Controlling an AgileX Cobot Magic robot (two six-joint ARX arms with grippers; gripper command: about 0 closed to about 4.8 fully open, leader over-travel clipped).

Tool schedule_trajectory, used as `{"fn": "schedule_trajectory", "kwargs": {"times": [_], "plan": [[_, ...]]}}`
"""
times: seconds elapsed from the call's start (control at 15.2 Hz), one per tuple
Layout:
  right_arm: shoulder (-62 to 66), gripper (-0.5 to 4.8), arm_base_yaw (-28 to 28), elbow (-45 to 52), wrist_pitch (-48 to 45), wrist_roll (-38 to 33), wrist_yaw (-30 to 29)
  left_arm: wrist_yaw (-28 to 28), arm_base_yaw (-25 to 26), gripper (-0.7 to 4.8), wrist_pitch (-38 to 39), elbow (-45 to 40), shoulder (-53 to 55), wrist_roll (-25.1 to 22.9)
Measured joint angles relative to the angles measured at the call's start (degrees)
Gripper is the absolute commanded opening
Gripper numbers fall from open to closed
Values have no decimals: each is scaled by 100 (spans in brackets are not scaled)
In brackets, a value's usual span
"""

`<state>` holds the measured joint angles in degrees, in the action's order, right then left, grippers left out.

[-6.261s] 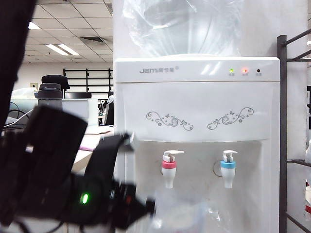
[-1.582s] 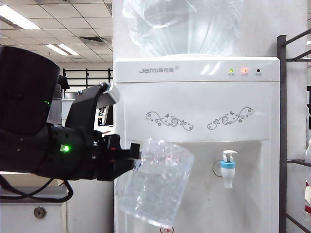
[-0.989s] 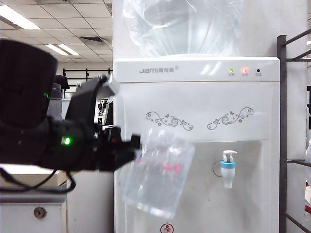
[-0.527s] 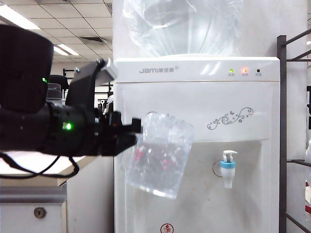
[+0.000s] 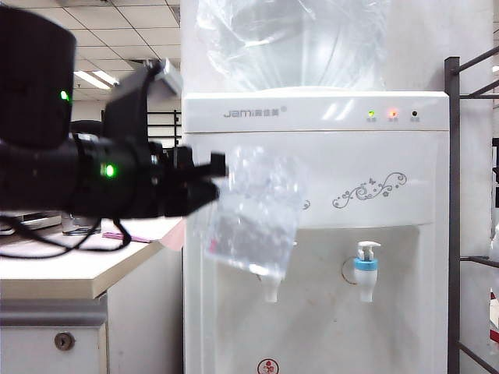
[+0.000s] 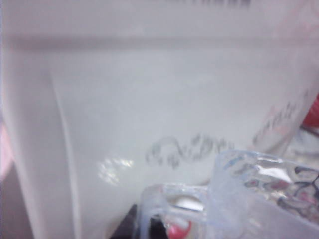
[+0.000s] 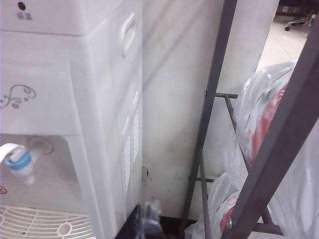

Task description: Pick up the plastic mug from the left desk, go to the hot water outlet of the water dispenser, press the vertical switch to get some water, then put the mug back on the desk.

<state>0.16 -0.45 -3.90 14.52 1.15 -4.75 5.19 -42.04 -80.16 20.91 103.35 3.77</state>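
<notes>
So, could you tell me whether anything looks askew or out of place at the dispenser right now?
Yes: the mug in the left hand hangs tilted, not upright, and sits high against the dispenser front panel, covering the hot tap, with only the spout tip showing below it. No spill is visible. The right hand is shut, away at the dispenser's side.

The water dispenser (image 5: pixel 316 156) bears a grey "Jami" logo (image 5: pixel 238 113) on its front.

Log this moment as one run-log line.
left gripper: shut on plastic mug, tilted before water dispenser, over hot water outlet | right gripper: shut, empty, beside dispenser | left desk: mug absent
</notes>
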Motion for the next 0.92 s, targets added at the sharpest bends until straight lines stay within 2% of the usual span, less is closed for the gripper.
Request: {"fn": "schedule_trajectory", "kwargs": {"times": [0.13,0.53,0.92], "plan": [[0,-5,0,0,0,0,-2,31,0,-6,-2,-2,-208,-186],[0,-5,2,0,0,0,-2,361,0,-6,-11,-232,-861,-229],[0,-5,2,0,0,0,0,769,0,-6,-13,-319,-1377,-551]]}}
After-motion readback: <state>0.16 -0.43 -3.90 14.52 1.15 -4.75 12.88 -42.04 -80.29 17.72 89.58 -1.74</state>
